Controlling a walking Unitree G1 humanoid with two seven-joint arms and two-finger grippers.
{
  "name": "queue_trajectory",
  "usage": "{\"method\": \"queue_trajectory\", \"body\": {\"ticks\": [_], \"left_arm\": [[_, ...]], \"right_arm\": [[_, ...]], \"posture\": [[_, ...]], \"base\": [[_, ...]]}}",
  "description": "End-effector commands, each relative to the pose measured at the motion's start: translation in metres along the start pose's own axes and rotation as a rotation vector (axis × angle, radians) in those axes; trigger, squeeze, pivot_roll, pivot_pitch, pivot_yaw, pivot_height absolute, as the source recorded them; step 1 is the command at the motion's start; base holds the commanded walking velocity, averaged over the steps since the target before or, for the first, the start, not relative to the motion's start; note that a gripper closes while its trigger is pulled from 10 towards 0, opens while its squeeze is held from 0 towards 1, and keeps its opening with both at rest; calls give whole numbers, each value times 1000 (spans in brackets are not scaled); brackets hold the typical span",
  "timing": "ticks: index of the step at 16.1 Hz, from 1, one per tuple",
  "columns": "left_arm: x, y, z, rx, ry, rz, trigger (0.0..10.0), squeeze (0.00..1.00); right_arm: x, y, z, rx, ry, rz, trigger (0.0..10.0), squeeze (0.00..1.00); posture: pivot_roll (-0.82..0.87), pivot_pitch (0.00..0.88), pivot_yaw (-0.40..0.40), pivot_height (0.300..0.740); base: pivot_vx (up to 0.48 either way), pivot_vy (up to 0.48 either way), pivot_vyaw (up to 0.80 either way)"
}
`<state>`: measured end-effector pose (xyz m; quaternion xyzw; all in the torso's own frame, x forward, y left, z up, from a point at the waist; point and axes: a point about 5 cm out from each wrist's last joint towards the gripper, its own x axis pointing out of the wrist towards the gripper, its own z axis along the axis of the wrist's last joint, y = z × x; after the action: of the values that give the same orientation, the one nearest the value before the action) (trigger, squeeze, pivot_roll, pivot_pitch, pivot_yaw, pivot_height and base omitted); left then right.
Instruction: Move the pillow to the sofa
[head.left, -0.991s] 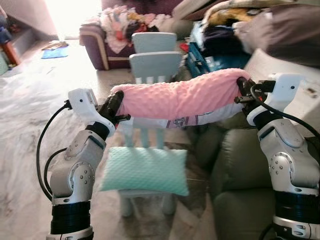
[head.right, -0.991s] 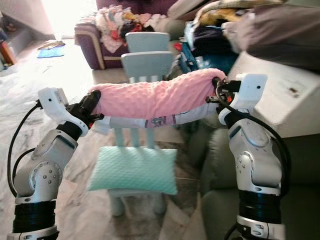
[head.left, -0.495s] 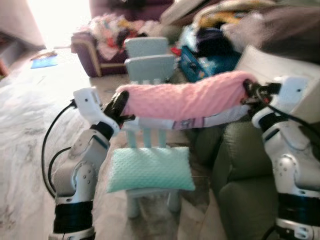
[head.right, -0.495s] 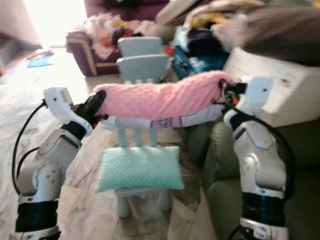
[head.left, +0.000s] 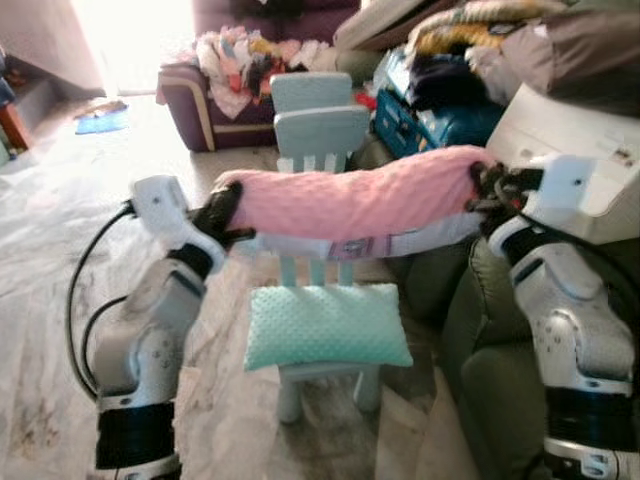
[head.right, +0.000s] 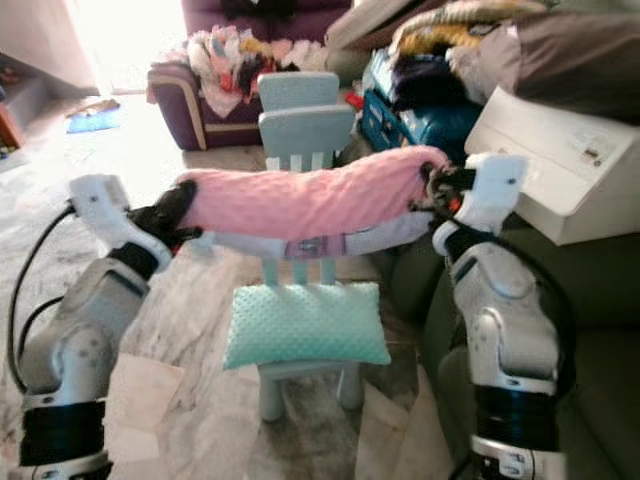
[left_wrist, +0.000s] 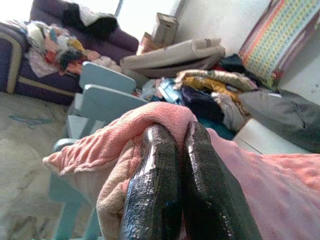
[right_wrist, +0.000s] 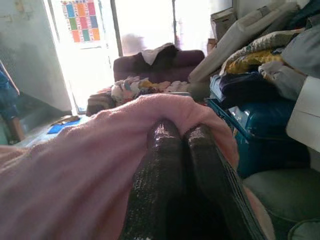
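Pillow (head.left: 355, 203), pink and nubbly, hangs in the air stretched between the two grippers, a paler printed underside sagging just below its long edge. Left gripper (head.left: 222, 214) has one end of it: in the left wrist view its two black fingers (left_wrist: 160, 185) lie pressed together with the pink cloth bunched around their tips. Right gripper (head.left: 482, 190) has the opposite end, and the right wrist view shows its fingers (right_wrist: 205, 165) likewise closed side by side, buried in a fold of the pillow. Both arms are raised and bent at the elbow, so the pillow runs roughly level from one gripper to the other.

Beneath the pillow, between the two grippers and lower, a mint cushion (head.left: 327, 326) lies on the seat of a small pale blue chair (head.left: 318, 127); the chair's back rises behind the pillow. Below the right gripper sits a green sofa (head.left: 500, 370), its arm just under that forearm, and the pillow is not touching it. Beyond the right gripper is a white box (head.left: 585, 150) with heaped clothes (head.left: 470, 50) behind. Far beyond the left gripper stands a purple couch (head.left: 195, 100) strewn with garments, on a pale marbled floor (head.left: 50, 230).
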<state>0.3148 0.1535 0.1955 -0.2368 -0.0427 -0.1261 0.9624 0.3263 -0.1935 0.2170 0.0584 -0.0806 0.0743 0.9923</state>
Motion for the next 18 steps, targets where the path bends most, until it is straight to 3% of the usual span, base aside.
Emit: {"method": "queue_trajectory", "body": {"ticks": [1, 18], "left_arm": [[1, -9, 5, 4, -21, -34, 0, 0], [4, -8, -7, -36, 34, -46, 0, 0]], "right_arm": [[1, -2, 10, -9, -33, -3, 0, 0], [1, -2, 12, -12, -25, -4, 0, 0]], "posture": [[-84, 21, 23, 740], [-104, 7, 29, 740]], "base": [[0, 0, 0], [0, 0, -800]]}}
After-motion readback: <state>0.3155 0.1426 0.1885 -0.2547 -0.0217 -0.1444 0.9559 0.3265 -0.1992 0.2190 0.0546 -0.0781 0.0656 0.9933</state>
